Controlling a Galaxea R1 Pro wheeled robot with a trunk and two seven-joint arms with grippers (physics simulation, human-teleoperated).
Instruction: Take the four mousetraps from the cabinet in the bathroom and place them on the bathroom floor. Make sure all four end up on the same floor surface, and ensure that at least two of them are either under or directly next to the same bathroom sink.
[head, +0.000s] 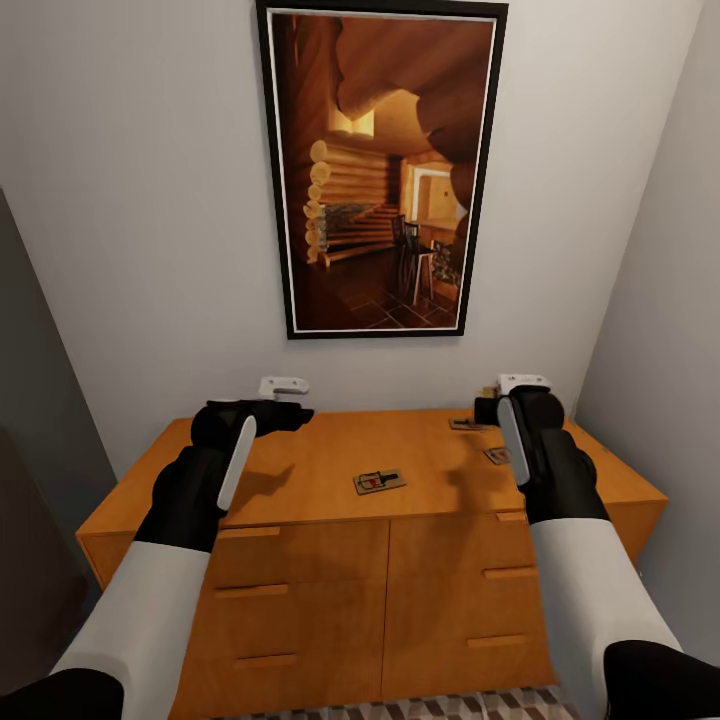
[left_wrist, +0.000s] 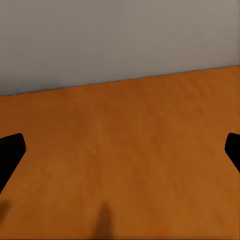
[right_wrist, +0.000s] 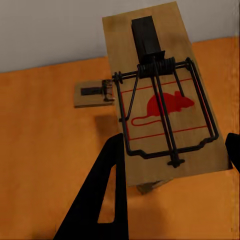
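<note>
1. Grey walls close in a narrow corner where the cabinet (head: 330, 470) stands under a framed picture (head: 380, 170).
2. One mousetrap (head: 379, 481) lies near the middle of the top; two more (head: 468, 424) (head: 497, 455) lie near the back right corner.
3. The right gripper (right_wrist: 172, 155) has a mousetrap (right_wrist: 165, 110) between its fingers, apparently gripped and raised off the top, long axis pointing to the wall.
4. The left gripper (left_wrist: 120, 150) is wide open over bare wood near the back left.
5. The middle trap lies between the arms, perhaps nearer the left.
</note>
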